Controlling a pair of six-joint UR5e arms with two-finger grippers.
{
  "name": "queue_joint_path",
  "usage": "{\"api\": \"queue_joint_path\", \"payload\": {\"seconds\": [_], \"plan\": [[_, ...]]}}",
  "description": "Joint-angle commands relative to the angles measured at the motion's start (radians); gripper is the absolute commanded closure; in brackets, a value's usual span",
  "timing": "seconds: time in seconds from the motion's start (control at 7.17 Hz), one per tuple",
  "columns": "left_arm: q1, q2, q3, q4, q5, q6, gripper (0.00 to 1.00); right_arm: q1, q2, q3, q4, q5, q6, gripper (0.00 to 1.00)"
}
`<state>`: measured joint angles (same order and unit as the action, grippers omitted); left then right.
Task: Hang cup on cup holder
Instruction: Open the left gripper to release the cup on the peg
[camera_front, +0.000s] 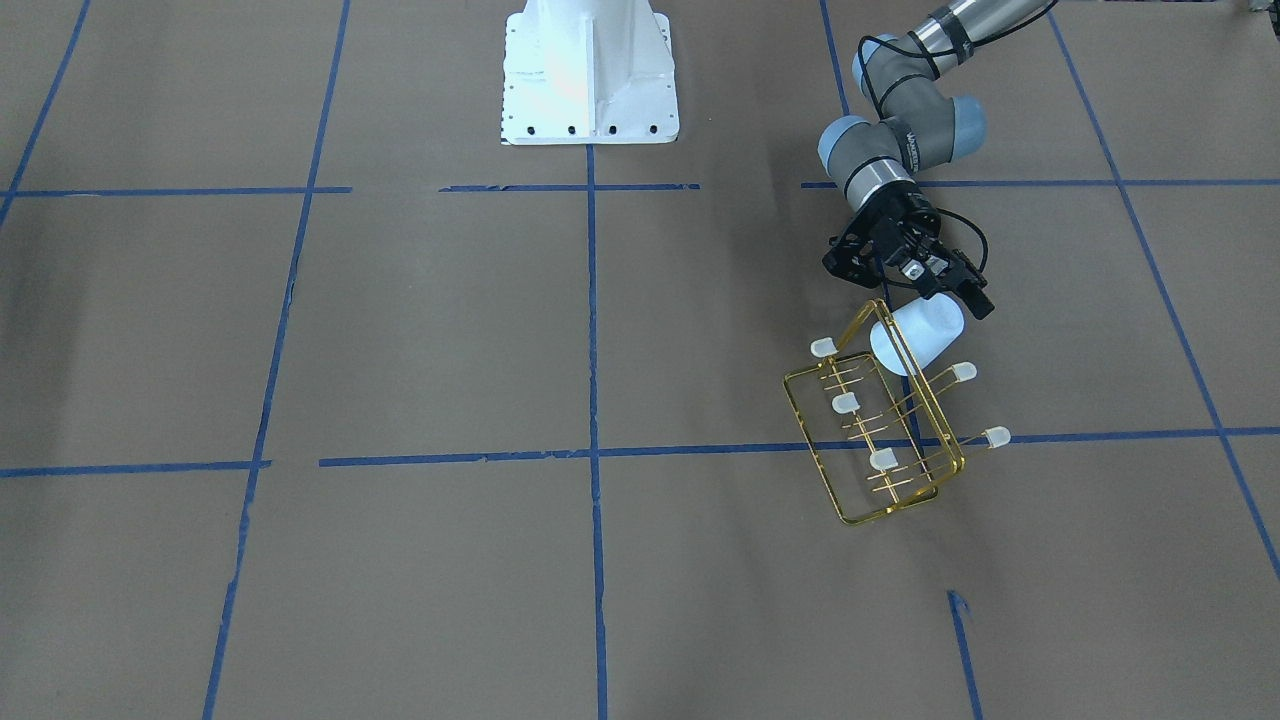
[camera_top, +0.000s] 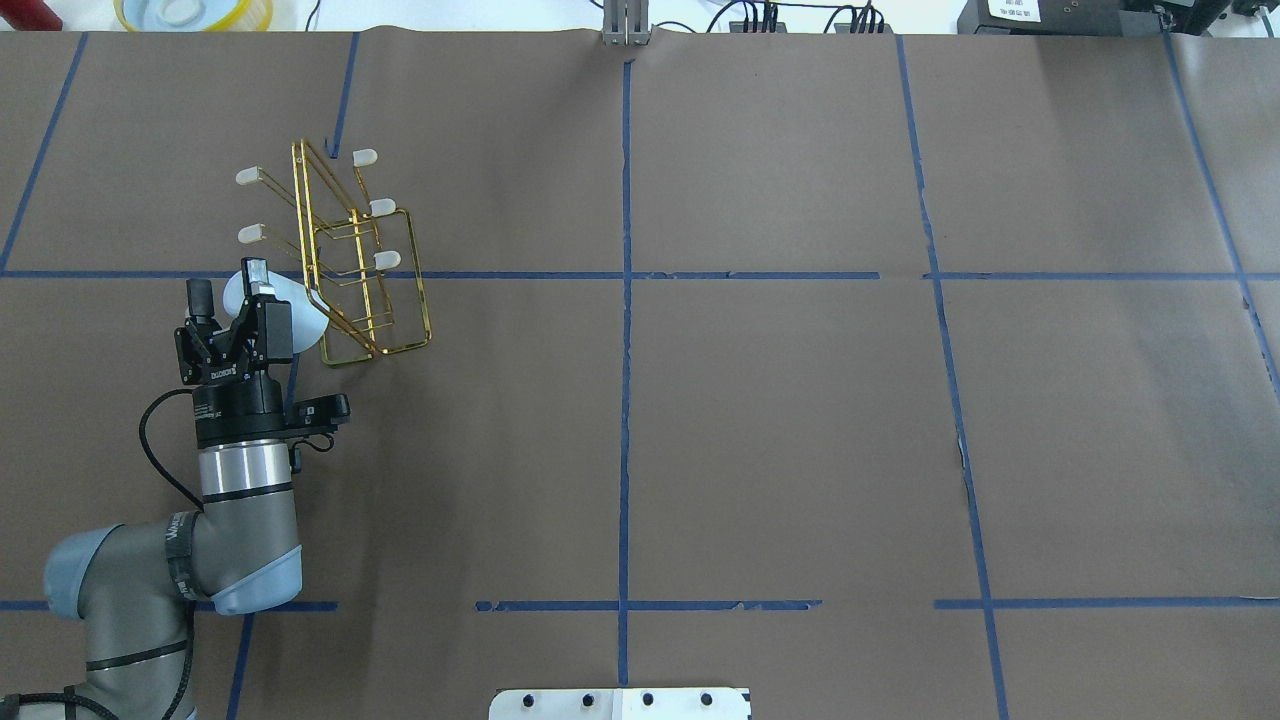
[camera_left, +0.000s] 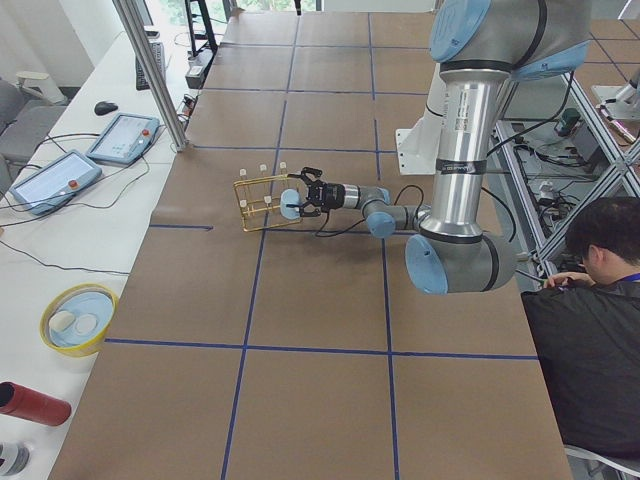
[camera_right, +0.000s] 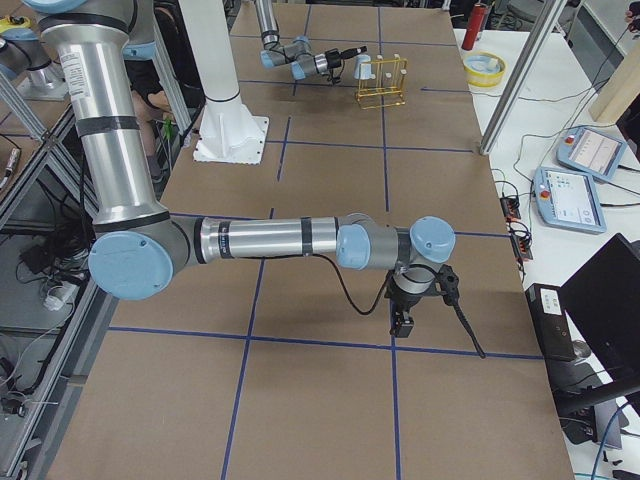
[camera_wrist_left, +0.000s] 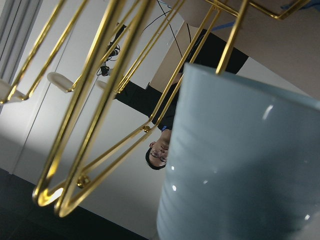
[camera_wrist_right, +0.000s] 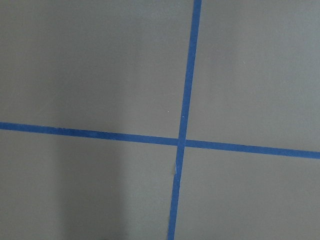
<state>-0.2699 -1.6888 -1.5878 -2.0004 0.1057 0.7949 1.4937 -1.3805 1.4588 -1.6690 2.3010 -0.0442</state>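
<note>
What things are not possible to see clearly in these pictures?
- Sixth prong of the cup holder: the front-facing and overhead views show five caps; the cup covers the spot.
- Left gripper: overhead, its own body hides part of the cup.

The left hand (camera_top: 229, 280) covers part of the small pale blue plastic tumbler (camera_top: 305, 312), and I can't tell whether its fingers press it. Whether a prong of the gold wire rack (camera_front: 930, 400) sits inside the tumbler is hidden. Far right on the tabletop (camera_right: 300, 400), the right hand (camera_right: 403, 325) can't be judged open or shut.
</note>
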Motion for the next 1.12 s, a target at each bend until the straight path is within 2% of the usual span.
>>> {"api": "queue_joint_path", "payload": {"seconds": [0.0,0.28,0.42,0.7,0.98], "plan": [[0.000,0.061,-0.069,-0.003,0.000,0.000,0.00,0.000,0.000,0.000,0.000,0.000,0.000,0.00],[0.000,0.142,-0.147,-0.008,-0.001,-0.005,0.00,0.000,0.000,0.000,0.000,0.000,0.000,0.00],[0.001,0.187,-0.188,-0.009,-0.004,-0.072,0.00,0.000,0.000,0.000,0.000,0.000,0.000,0.00],[0.011,0.247,-0.225,-0.006,-0.017,-0.394,0.00,0.000,0.000,0.000,0.000,0.000,0.000,0.00],[0.017,0.303,-0.270,-0.006,-0.064,-0.848,0.00,0.000,0.000,0.000,0.000,0.000,0.000,0.00]]}}
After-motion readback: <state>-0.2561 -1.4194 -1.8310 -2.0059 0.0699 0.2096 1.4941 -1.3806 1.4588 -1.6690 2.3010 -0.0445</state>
